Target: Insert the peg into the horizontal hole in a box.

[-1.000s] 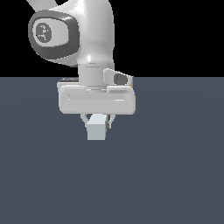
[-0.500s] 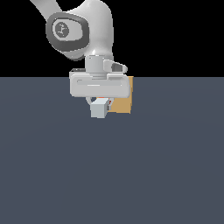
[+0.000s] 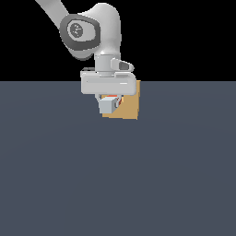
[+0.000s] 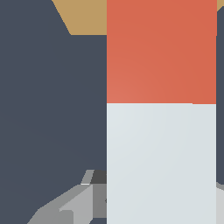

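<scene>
My gripper is shut on the peg, held above the floor; I see the peg's pale grey end facing the camera, with a sliver of orange-red behind it. Behind the gripper stands the tan box, partly covered by the hand. In the wrist view the peg fills most of the frame's right half, white near the fingers and orange-red toward the box. The hole is hidden behind the peg and the gripper.
A flat dark blue-grey floor spreads around the box. The white arm rises above the gripper toward the exterior view's left.
The gripper with the peg has moved away from the camera, toward the box, and a little to the exterior view's right. More of the box shows beside the hand.
</scene>
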Tool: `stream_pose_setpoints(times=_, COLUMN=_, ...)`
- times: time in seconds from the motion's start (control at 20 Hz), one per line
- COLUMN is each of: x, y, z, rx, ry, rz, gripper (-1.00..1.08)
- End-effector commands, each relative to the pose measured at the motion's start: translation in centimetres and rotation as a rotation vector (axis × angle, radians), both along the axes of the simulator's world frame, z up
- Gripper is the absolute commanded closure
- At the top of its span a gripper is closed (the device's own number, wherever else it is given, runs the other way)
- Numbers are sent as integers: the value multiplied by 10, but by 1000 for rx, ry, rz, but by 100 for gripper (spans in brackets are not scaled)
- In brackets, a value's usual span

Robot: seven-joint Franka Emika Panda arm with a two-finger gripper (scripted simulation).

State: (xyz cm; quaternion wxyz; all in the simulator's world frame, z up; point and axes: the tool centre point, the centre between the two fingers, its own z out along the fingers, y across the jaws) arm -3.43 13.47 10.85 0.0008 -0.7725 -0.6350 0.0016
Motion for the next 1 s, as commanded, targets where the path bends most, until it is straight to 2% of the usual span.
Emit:
stream_pose_setpoints(times=0.0, x=3, y=7, z=4, rx=1, ry=-3, rz=-11, gripper=108)
stream_pose_setpoints(times=0.95, x=5, y=12, z=5, rx=1, ry=-2, rz=-13, gripper=108)
